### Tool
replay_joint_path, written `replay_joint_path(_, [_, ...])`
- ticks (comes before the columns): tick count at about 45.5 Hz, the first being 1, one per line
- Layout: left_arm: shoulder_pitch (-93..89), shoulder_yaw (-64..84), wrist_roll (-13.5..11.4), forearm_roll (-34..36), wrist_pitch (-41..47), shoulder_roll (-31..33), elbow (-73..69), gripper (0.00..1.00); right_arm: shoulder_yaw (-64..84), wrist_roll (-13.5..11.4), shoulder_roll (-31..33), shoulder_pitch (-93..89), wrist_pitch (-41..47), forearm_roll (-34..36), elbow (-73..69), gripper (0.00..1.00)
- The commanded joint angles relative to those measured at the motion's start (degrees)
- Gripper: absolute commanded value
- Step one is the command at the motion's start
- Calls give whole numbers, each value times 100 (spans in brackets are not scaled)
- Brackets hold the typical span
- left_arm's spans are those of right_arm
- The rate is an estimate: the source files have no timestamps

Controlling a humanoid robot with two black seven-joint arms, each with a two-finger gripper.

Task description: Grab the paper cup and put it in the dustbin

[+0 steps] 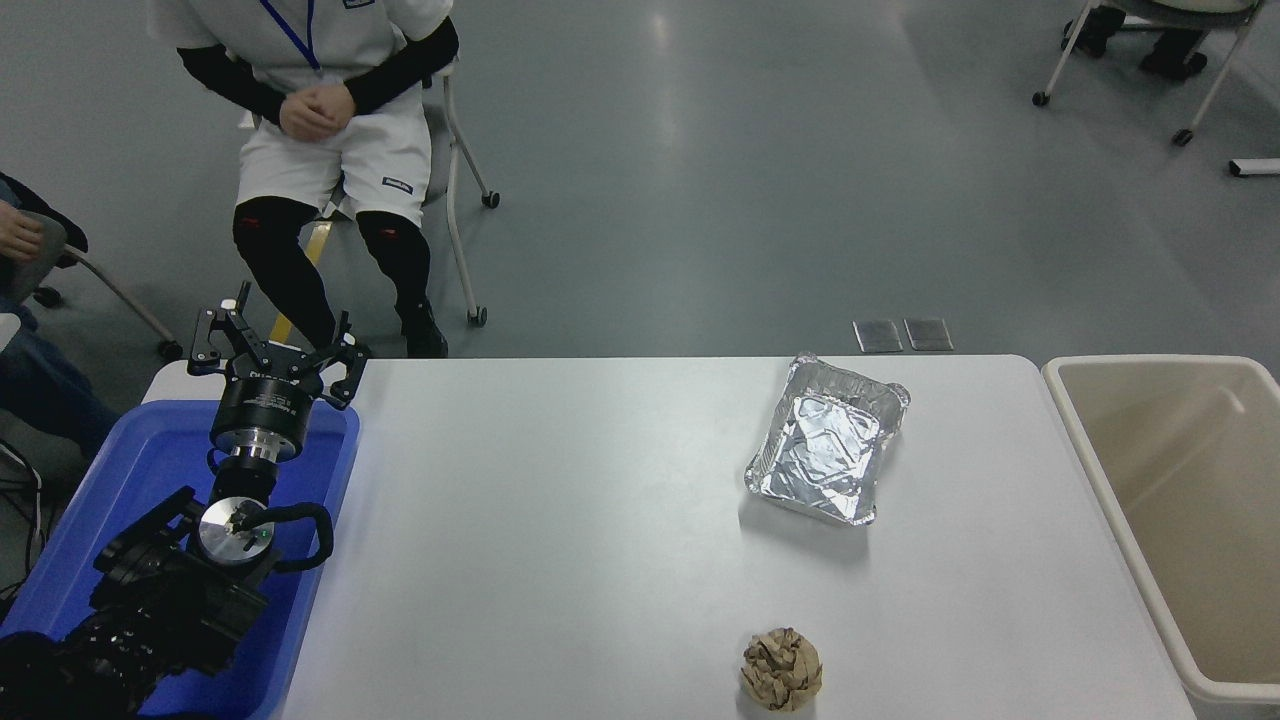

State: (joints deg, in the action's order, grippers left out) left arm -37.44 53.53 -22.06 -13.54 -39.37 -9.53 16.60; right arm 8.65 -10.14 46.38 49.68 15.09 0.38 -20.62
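Observation:
The paper cup does not show anywhere on the table or in the part of the bin I can see. The beige dustbin stands off the table's right end, its inside bare where visible. My left gripper is parked at the far left over the blue tray, fingers spread open and empty. My right arm and gripper are out of view.
A silver foil tray lies right of the table's middle. A crumpled brown paper ball sits near the front edge. A blue plastic tray is at the left end. A person sits on a chair beyond the far edge.

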Motion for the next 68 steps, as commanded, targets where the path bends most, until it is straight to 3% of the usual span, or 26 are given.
replay_joint_path(1, [0, 0, 0, 0, -1, 4, 1, 99, -592, 3, -1034, -908, -225, 102, 1236, 0])
replay_joint_path(17, [0, 0, 0, 0, -10, 4, 1, 99, -601, 3, -1685, -1242, -972, 103, 1394, 0])
replay_joint_path(49, [0, 0, 0, 0, -10, -5, 1, 99, -557, 12, -1755, -1277, -1060, 41, 1579, 0])
replay_joint_path(54, [0, 0, 0, 0, -10, -5, 1, 99, -566, 12, -1720, -1277, -1069, 41, 1632, 64])
replay_joint_path(55, [0, 0, 0, 0, -10, 4, 1, 99, -575, 12, -1720, -1277, -1095, 41, 1666, 71])
replay_joint_path(58, [0, 0, 0, 0, -10, -5, 1, 99, -592, 12, -1737, -1277, -1279, 59, 1737, 81])
replay_joint_path(61, [0, 0, 0, 0, -10, 4, 1, 99, -592, 12, -1781, -1268, -1578, 59, 1737, 96])
replay_joint_path(68, [0, 0, 0, 0, -10, 4, 1, 99, -592, 12, -1869, -1251, -1781, 59, 1737, 99])
